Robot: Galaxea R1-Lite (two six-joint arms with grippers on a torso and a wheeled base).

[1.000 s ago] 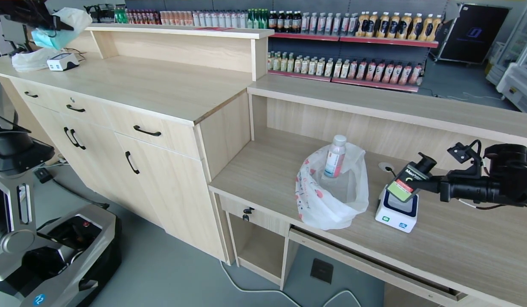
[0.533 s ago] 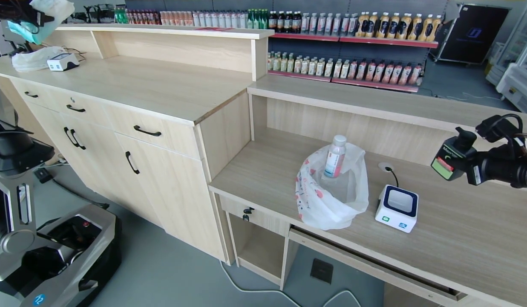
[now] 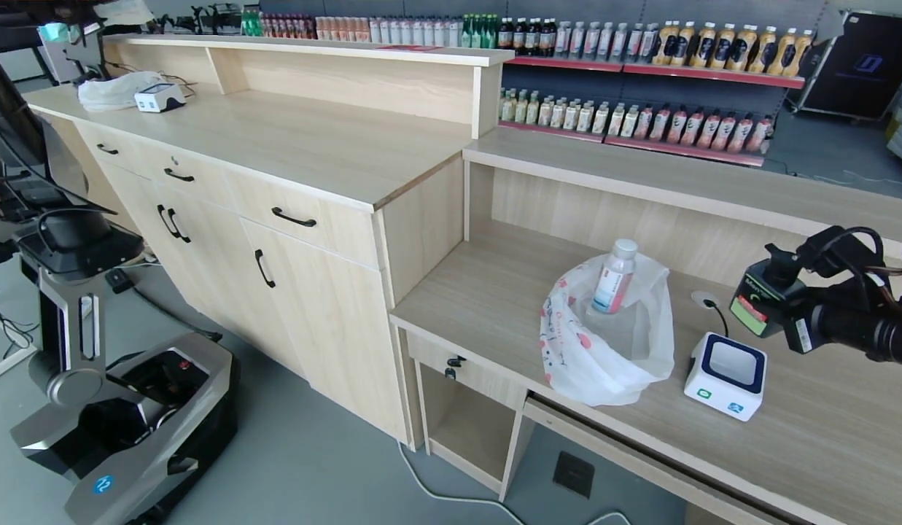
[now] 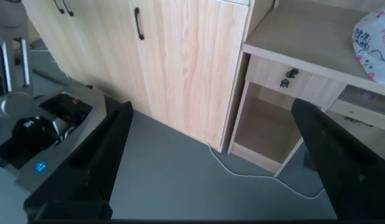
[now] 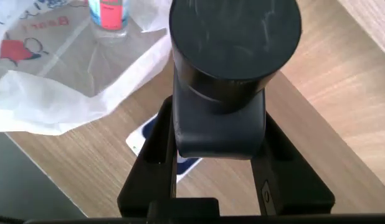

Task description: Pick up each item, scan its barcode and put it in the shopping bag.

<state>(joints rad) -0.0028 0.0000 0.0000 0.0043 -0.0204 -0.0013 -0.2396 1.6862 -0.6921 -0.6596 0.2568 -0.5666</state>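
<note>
My right gripper is shut on a dark bottle with a black cap and a green and red label, held tilted, cap up, in the air. It hangs just above and to the right of the white barcode scanner. The right wrist view looks down on the bottle's black cap, with the gripper clamped around its body. The white shopping bag stands left of the scanner with a pink-labelled bottle upright inside it. My left gripper is open over the floor, beside the desk.
The low desk has bare room to the right of the scanner, whose cable runs to a hole behind it. A taller counter with drawers stands to the left. Another wheeled machine is on the floor.
The right gripper lifted the bottle off the scanner and away to the right, then came back down and left towards it. The head camera shifted, so the whole scene slid right.
</note>
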